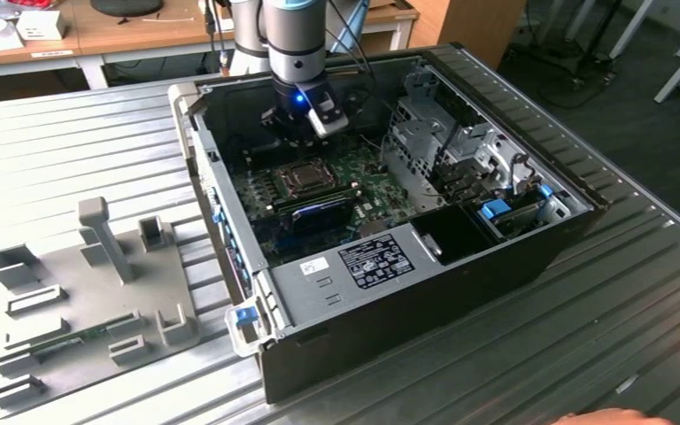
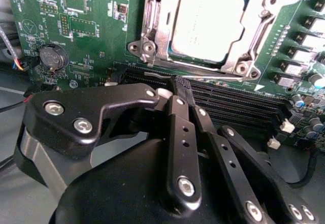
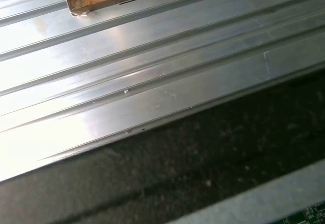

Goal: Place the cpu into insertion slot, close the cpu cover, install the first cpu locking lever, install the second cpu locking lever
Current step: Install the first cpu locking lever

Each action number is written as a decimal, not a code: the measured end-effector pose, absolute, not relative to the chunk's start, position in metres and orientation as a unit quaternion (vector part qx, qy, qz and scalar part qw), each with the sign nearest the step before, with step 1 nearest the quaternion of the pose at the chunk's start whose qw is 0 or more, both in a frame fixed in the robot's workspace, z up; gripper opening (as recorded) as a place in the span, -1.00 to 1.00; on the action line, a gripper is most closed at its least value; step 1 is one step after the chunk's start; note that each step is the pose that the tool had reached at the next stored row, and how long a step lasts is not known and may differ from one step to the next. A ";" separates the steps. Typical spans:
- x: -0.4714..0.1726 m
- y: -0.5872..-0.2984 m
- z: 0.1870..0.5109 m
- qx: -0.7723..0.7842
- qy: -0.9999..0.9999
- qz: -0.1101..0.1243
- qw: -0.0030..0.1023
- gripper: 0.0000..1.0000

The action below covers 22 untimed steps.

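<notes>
Chip (image 2: 205,23) lies under the lowered cover (image 2: 254,41). Claw (image 2: 175,85), pinched shut and empty as for pushing, hangs beside the cover-edge lever (image 2: 203,76).

Exterior view: high up, angled down on open pc case (image 1: 470,266) & ribbed table (image 1: 68,142), mid-range. Second wrist view: close, looks past gripper (image 2: 175,89) onto green board (image 2: 86,26) w/ cpu (image 2: 205,23); shares cpu area w/ exterior view. First wrist view: v. close on ribbed table, steep downward angle.
</notes>
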<state>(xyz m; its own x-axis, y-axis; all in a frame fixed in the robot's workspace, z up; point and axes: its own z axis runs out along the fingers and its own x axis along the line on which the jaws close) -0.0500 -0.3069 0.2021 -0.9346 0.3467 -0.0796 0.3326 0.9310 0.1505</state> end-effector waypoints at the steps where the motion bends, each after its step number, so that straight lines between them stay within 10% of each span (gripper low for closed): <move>1: -0.050 -0.307 0.202 0.173 0.981 0.067 0.052 -0.79; 22: -0.050 -0.310 0.197 0.173 0.981 0.068 0.059 -0.79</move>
<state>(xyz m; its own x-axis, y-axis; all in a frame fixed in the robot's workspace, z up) -0.0500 -0.3097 0.1967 -0.9334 0.3467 -0.0925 0.3305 0.9310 0.1548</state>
